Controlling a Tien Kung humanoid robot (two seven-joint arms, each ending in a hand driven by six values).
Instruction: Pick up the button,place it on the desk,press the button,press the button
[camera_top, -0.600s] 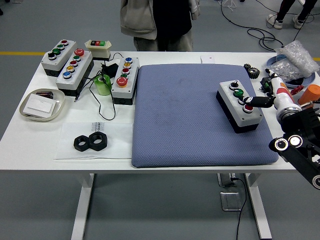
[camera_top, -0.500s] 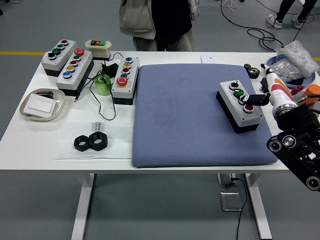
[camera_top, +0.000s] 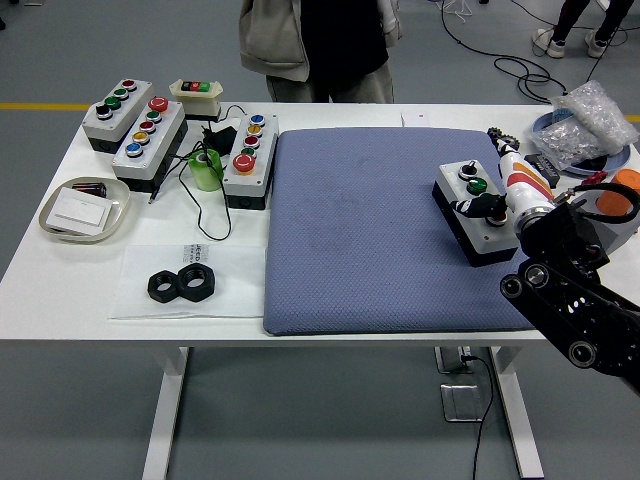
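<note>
Button box (camera_top: 478, 212) under right robot hand (camera_top: 487, 205) near mat (camera_top: 360, 240) edge.

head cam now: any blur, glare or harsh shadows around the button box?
Head view: even, diffuse lighting with soft shadows only; no glare on the blue pad. The button box is sharp, but the right robot hand covers its near buttons and looks slightly soft. Left side of the table is crisp.

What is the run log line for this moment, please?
right hand: fingers over button box, at its near buttons | box: on blue mat | left arm: not in view
</note>
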